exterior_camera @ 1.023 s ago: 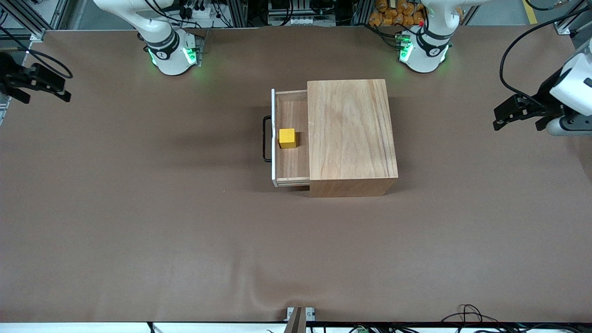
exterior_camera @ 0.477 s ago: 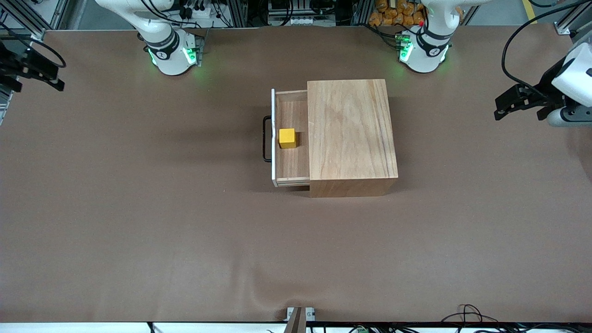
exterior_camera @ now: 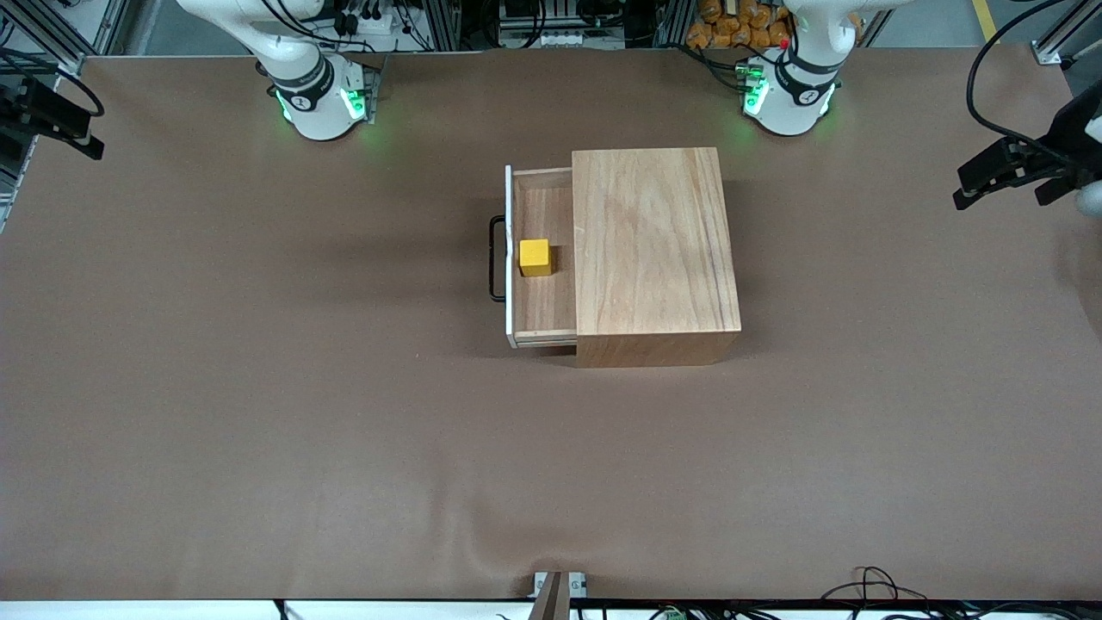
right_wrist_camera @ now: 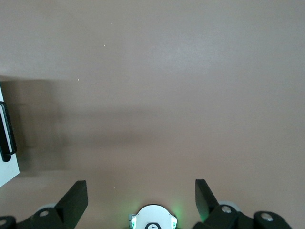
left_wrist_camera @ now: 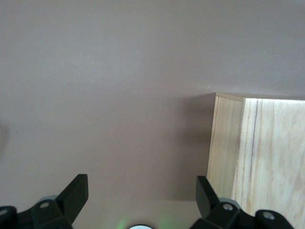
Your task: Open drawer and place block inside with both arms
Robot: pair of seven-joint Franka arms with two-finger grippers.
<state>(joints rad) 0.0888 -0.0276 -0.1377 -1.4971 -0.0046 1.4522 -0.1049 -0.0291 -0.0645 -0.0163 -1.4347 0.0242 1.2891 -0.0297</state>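
Note:
The light-wood box [exterior_camera: 654,250] stands mid-table with its drawer [exterior_camera: 544,314] pulled out toward the right arm's end. The white front panel and black handle [exterior_camera: 495,258] face that end. The yellow block [exterior_camera: 535,257] sits inside the drawer, against the front panel. My left gripper [exterior_camera: 977,179] hangs open and empty over the table edge at the left arm's end; in its wrist view the left gripper [left_wrist_camera: 141,191] points down at bare table, with the box [left_wrist_camera: 259,157] off to the right. My right gripper [exterior_camera: 82,142] is open and empty over the table edge at the right arm's end. The right wrist view shows the right gripper [right_wrist_camera: 140,193] and the handle [right_wrist_camera: 5,136].
Both arm bases [exterior_camera: 323,99] [exterior_camera: 788,90] glow green along the table's base edge. Loose cables [exterior_camera: 869,587] and a small bracket [exterior_camera: 558,590] lie at the edge nearest the front camera. Brown table surface [exterior_camera: 344,413] surrounds the box.
Both grippers have drawn away from the box toward their own ends of the table and toward the base edge. The drawer and block have stayed put.

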